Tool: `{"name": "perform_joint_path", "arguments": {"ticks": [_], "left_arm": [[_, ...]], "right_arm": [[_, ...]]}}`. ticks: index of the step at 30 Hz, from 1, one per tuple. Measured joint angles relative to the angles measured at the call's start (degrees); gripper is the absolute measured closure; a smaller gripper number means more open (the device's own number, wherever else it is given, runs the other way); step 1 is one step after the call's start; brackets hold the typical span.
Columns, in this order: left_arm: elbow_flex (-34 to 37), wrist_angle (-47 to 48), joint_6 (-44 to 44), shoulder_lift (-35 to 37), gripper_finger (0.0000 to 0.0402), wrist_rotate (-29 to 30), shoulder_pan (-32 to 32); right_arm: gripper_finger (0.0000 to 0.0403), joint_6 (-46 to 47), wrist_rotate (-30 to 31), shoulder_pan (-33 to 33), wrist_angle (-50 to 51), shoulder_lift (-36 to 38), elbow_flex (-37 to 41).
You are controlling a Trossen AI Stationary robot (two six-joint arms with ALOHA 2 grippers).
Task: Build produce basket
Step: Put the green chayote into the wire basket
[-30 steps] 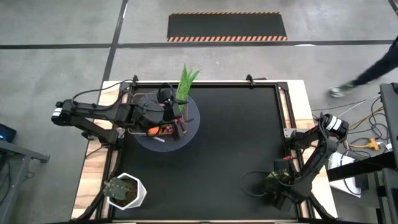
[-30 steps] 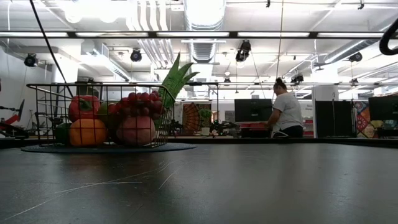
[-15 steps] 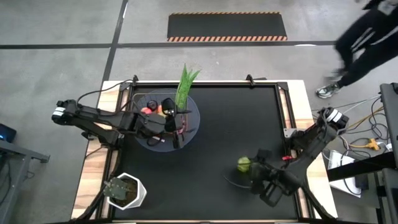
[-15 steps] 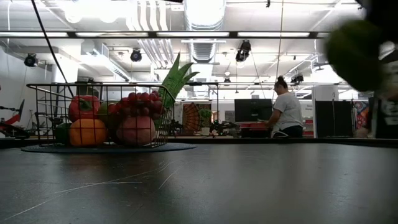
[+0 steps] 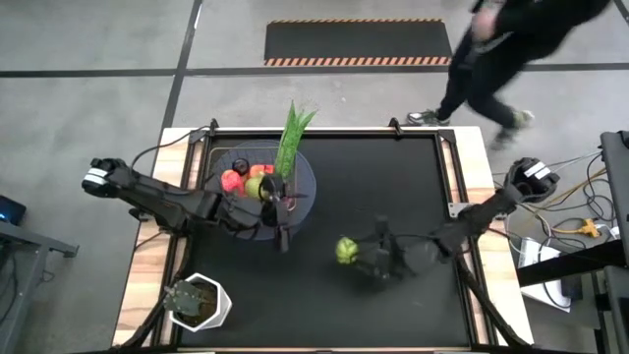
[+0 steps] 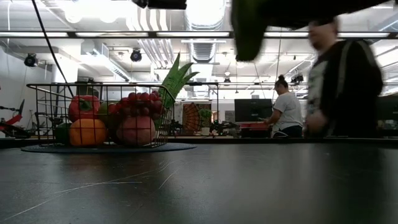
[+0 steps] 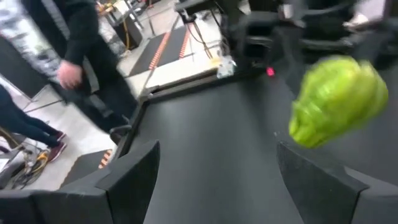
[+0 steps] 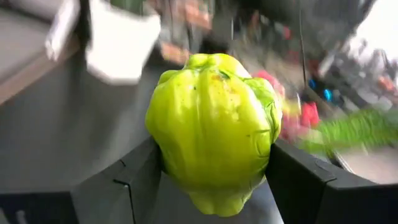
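A wire-grid basket (image 5: pixel 263 187) on a round grey disc stands at the table's far left. It holds an orange (image 6: pixel 87 132), a red pepper (image 6: pixel 83 107), grapes (image 6: pixel 140 101), a pink fruit (image 6: pixel 135 130) and a leafy green stalk (image 5: pixel 292 133). My left gripper (image 5: pixel 285 224) hangs open at the basket's near right side, pointing toward the table's right. My right gripper (image 5: pixel 366 258) is shut on a green pepper (image 5: pixel 346 251) above the table's middle, right of the basket. The pepper also shows in the left wrist view (image 7: pixel 339 99). My right gripper pinches the green pepper by two opposite sides (image 8: pixel 163 146) between its two fingers (image 8: pixel 134 177). The fingers come in about level from the table's right side. The pepper is lifted clear of the table (image 6: pixel 249 28).
A white hexagonal pot (image 5: pixel 197 300) with a small plant stands at the near left corner. A person (image 5: pixel 511 39) walks past just beyond the table's far right edge. The black table top (image 5: pixel 393 187) lies bare between basket and right edge.
My right gripper has swung up from pointing down to about level. It has carried the green pepper from the near right corner toward the table's middle, lifted clear. My left gripper has drawn back from over the basket toward the near edge and sunk a little. The person has walked left.
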State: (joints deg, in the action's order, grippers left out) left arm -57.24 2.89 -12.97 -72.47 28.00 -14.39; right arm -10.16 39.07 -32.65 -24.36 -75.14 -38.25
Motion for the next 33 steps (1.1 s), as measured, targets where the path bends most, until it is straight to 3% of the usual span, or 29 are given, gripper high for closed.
{"name": "perform_joint_path", "arguments": {"ticks": [3, 6, 11, 15, 26, 33], "left_arm": [[2.0, -0.9, 0.1, 0.1, 0.0098, 0.0, -1.3], [4.1, -3.4, 0.1, 0.3, 0.0098, 0.0, -2.7], [7.1, -9.9, 0.6, 0.2, 0.0098, 0.0, -3.6], [9.4, -15.7, 1.0, 0.2, 0.0098, 0.2, -3.6], [12.8, -19.3, 8.1, -0.5, 0.0098, -1.1, -3.6], [12.7, -26.6, 7.6, -6.0, 0.0098, -1.1, -3.6]], "right_arm": [[0.0174, -7.6, -12.0, 7.2, -22.5, -1.3, 6.6], [0.0174, -9.6, -24.1, 15.3, -35.9, -3.5, 10.1], [0.0174, -5.0, -44.4, 27.9, -41.1, -7.5, 9.9], [0.0174, -2.7, -57.3, 32.8, -41.0, -10.5, 7.7], [0.0174, -4.8, -58.4, 33.4, -41.1, -10.9, 6.8], [0.0174, -5.9, -58.3, 33.4, -41.1, -10.9, 6.8]]}}
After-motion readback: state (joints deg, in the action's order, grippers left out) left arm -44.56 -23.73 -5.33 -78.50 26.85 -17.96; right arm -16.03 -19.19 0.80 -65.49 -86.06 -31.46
